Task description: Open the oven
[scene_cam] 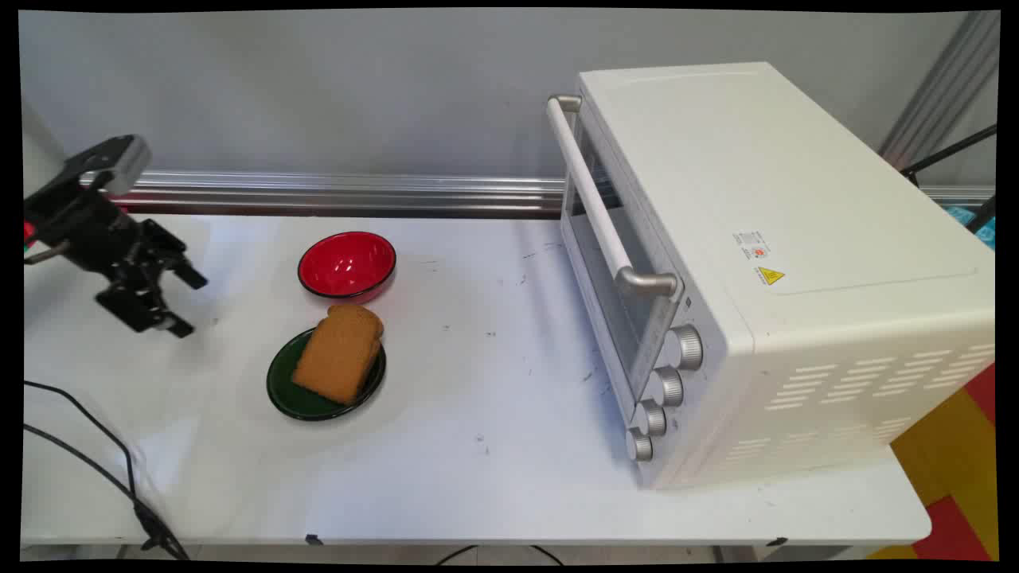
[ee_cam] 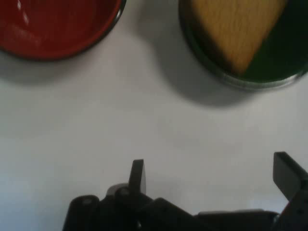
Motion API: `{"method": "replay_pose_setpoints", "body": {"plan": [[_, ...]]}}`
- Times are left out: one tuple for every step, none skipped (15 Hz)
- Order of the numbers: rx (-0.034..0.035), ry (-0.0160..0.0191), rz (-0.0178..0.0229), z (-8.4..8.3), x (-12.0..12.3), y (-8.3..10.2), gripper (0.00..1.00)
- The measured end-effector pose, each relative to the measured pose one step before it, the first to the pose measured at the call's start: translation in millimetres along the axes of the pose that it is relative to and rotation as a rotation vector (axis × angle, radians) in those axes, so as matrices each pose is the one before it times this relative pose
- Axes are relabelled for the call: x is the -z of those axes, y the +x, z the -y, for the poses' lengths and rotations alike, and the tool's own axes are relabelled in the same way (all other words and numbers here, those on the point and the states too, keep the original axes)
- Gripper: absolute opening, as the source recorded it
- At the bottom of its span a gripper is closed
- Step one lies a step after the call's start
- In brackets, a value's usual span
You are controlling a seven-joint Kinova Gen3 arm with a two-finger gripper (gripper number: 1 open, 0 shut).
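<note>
Near to far — a bread slice (scene_cam: 341, 353) is carried on a green plate (scene_cam: 291, 392), with a red bowl (scene_cam: 347, 265) behind it; the gripper (scene_cam: 182, 302), fingers spread wide and empty, is held over the table's (scene_cam: 446, 469) left edge.

- Black hand (scene_cam: 188, 302), built from angular linkage bars with two blunt, flat-sided fingers (ee_cam: 137, 175).
- Matte black finish on the linkage, with rounded joint housings at the base in the hand view.
- Silver-grey rounded block mounted on top of the wrist, with a black plate under it.
- Small red patch and a thin grey rod at the wrist's left side.
- Black cables (scene_cam: 103, 446) trailing over the tabletop's near left corner.
</note>
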Motion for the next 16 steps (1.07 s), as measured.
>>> {"method": "replay_pose_setpoints", "body": {"plan": [[0.00605,0.00037,-0.01558,-6.8,-2.56,13.15,1.0],[0.00851,-0.00067,-0.01018,-5.65,-2.03,11.48,1.0],[0.0088,-0.001,-0.00744,-5.76,-1.72,12.2,1.0],[0.01161,-0.00237,-0.00575,-7.19,-1.89,15.36,1.0],[0.01027,-0.00026,-0.00791,-6.64,-1.57,16.2,1.0],[0.00459,0.00068,-0.00334,-3.84,-0.81,9.64,1.0],[0.00478,0.00395,-0.00943,-5.16,-1.43,15.99,1.0],[-0.0004,0.00625,-0.00788,-5.85,-1.98,20.08,1.0],[-0.00443,0.00551,-0.00321,-4.51,-1.94,17.14,1.0],[-0.00961,0.00592,-0.00525,-4.94,-2.3,20.9,1.0],[-0.00971,0.00424,-0.00501,-3.7,-2.06,17.94,1.0],[-0.01427,0.0042,-0.00953,-4.11,-2.1,21.83,1.0],[-0.01429,0.00324,-0.01287,-3.86,-1.55,22.26,1.0],[-0.01234,0.00402,-0.01406,-2.84,-0.69,20.99,1.0],[-0.00905,0.0039,-0.01284,-1.72,-0.34,18.01,1.0],[-0.00483,0.00681,-0.01637,-0.46,0.47,19.97,1.0]]}}
